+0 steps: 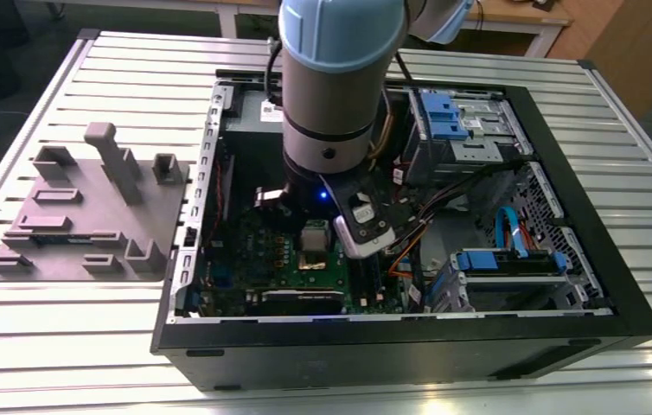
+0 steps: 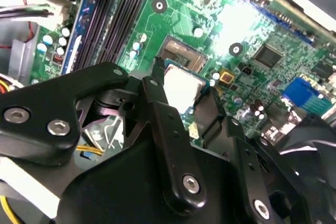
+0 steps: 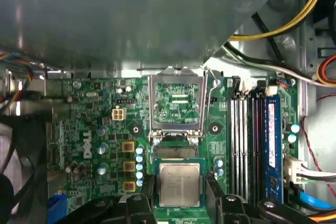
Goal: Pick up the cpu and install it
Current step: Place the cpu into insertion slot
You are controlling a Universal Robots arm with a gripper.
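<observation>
1. The fingers (image 3: pixel 148 191) stand narrow, one on each side of the cpu (image 3: pixel 179 184). They grip it by two opposite edges, its silvery top facing up.
2. In both wrist views the cpu hangs just beside and partly over the open socket (image 3: pixel 176 153) on the green board (image 3: pixel 94 129). I cannot tell whether it touches the socket.
3. The step in hand, as I judge it, is seating the chip. It goes well if the cpu is kept flat, its edges square to the socket frame.
4. A tilted or sliding approach would risk scraping the socket's contacts, so a straight descent looks safest.
5. The load plate (image 3: pixel 176 106) stands hinged up next to the socket. The fingers need to keep off it and off the memory slots (image 3: pixel 247 145) nearby.
6. Count: one cpu, one socket, one raised load plate, and four memory slots as far as I can make out.
7. In the exterior view: one arm (image 1: pixel 332 86), one open computer case (image 1: pixel 585 290), and one grey fixture plate (image 1: pixel 84 216) on the bench (image 1: pixel 73 346).
</observation>
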